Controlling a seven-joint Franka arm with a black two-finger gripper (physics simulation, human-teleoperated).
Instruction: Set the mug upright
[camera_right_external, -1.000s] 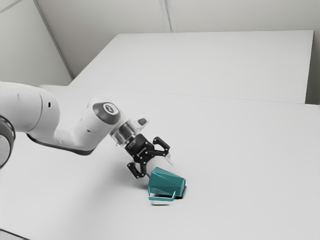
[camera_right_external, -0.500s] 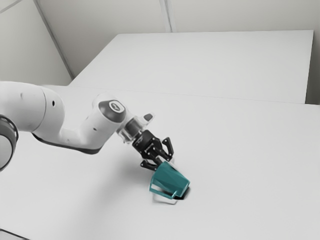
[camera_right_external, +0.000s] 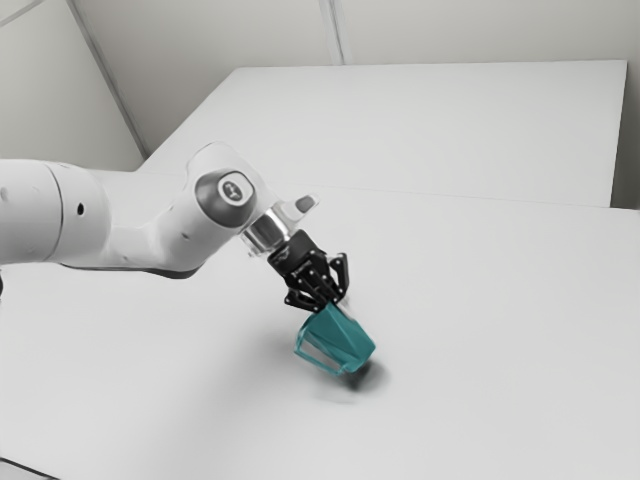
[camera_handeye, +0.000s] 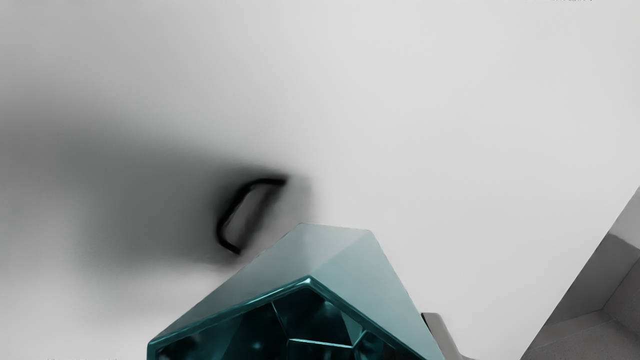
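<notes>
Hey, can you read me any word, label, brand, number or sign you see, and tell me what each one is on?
No text can be read.
Emblem on the round grey cap of the white arm: too small to make out.
Pale marks on the black body of the tool: too small to read.
Teal mug: no lettering on the sides that show.
</notes>
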